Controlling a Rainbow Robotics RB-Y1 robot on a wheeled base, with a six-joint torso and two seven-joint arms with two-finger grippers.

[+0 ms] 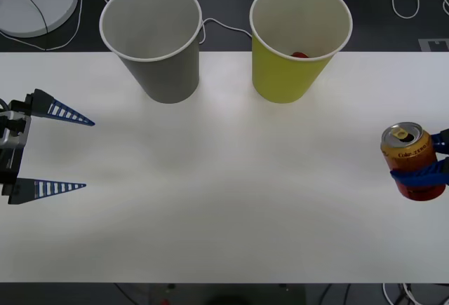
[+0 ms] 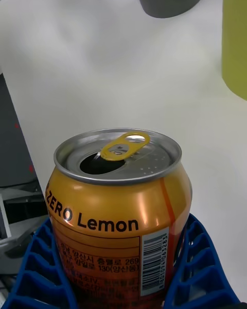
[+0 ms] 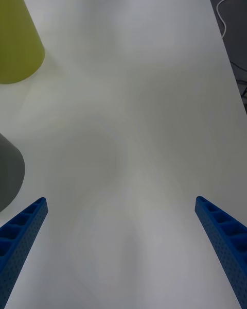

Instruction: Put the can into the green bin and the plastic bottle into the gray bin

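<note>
The can (image 1: 410,158), orange-red with a gold top and an open tab, is held in the air near the table's right edge. My right gripper (image 1: 421,161) is shut on its lower half. Up close, the can (image 2: 118,211) sits between the blue fingers (image 2: 198,268). The gray bin (image 1: 165,77) stands at the back left and the green bin (image 1: 287,77) at the back right, both upright. A small red thing (image 1: 299,55) shows inside the green bin. My left gripper (image 1: 88,154) hangs open over the left side of the table, holding nothing. The plastic bottle is out of view.
The white table (image 1: 231,193) spreads wide between the two arms. Behind its back edge lie a round white device (image 1: 35,0) and white cables (image 1: 414,3). The left wrist view shows the green bin (image 3: 15,41) and gray bin (image 3: 7,175) off to one side.
</note>
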